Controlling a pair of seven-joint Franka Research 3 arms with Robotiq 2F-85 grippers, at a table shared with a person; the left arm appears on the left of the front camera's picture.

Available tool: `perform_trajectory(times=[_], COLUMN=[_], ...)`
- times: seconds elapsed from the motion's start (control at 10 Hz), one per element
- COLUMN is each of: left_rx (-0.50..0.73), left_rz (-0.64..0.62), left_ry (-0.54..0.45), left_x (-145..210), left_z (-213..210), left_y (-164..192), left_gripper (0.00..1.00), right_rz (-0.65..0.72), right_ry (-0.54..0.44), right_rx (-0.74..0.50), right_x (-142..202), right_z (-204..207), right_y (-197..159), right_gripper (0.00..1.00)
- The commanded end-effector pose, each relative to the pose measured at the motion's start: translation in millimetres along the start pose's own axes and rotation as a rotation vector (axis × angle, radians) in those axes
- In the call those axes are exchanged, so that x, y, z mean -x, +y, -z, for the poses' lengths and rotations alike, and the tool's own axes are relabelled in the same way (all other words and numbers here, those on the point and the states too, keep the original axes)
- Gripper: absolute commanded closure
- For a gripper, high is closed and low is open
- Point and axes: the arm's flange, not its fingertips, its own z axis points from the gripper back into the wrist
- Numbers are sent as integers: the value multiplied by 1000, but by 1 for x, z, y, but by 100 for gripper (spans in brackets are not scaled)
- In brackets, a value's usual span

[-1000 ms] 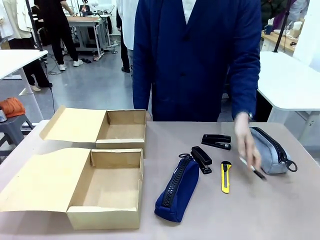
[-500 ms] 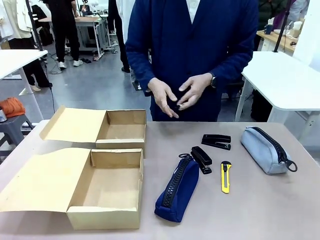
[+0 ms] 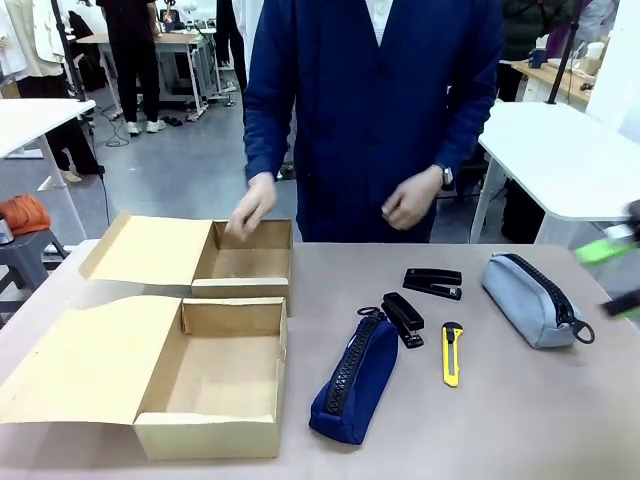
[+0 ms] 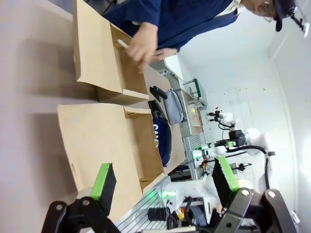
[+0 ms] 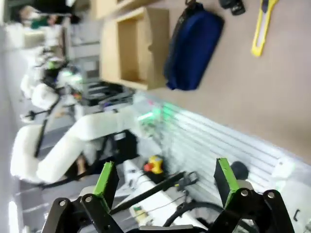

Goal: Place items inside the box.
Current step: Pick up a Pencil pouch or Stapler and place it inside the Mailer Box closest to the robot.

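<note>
Found the left gripper with its green-padded fingers spread wide and nothing between them, facing along the table towards two cardboard boxes. Found the right gripper likewise fully parted and empty. Caught that same gripper in the front view as a blurred green-and-black shape at the table's right edge, just beyond the grey zip pouch.

Counted two open boxes on the left half of the table, lids folded out to the left: a near box and a far box. Saw the person's hand lowered over the far box. Made out, in the left wrist view, a white marker pen in that hand, above the box's opening. Saw the other hand held loosely before the blue coat.

Noted the remaining items out on the bare tabletop, right of the boxes. Found the navy zip pouch lying zip upward, near the near box. Saw one black stapler just beside its far end and a second stapler farther back, apart. Spotted the yellow-and-black utility knife flat between the two pouches, touching neither.
</note>
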Motion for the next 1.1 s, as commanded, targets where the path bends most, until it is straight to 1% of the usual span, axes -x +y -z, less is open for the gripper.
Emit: perform_trajectory(times=[0.0,0.2,0.3,0.4,0.5,0.6,0.7,0.8,0.9,1.0], left_rx=[21,21,21,21,21,21,21,21,21,21], left_rz=[22,22,22,22,22,22,22,22,22,22], left_ry=[-13,-13,-13,-13,-13,-13,-13,-13,-13,-13], left_x=[0,0,0,0,0,0,0,0,0,0], left_z=[-1,-1,-1,-1,-1,-1,-1,-1,-1,-1], left_y=[-2,-2,-2,-2,-2,-2,-2,-2,-2,-2], left_gripper=[0,0,0,0,0,0,0,0,0,0], right_rz=[28,28,9,16,26,-33,-35,57,153,256], right_ry=[-12,-12,-6,21,28,78,144,232,244,152], right_rx=[-104,-104,-13,54,71,57,92,147,202,316], right_x=[13,13,3,-5,-19,-28,-38,-51,-61,-68], right_z=[-35,-35,-4,14,30,45,68,108,147,180], right_y=[-23,-23,-4,7,24,46,67,89,104,110], right_gripper=[0,0,0,0,0,0,0,0,0,0])
